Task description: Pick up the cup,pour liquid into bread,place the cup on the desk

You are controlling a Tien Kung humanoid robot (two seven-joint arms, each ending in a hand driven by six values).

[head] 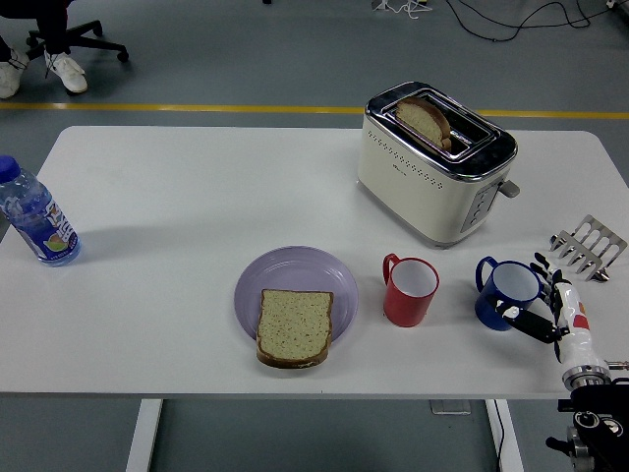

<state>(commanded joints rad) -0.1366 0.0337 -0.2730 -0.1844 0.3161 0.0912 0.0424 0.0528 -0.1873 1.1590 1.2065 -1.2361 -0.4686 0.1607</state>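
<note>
We observed right hand [546, 300], fingers spread wide, holding nothing, just beside blue ceramic mug [506, 293] at table's [197, 197] right front. Red mug [410, 290] stood left of it. Toast slice [294, 326] lay on round lilac plate [295, 275]. Cream toaster [434, 162] stood behind mugs; plastic water bottle [34, 216] far left.
</note>
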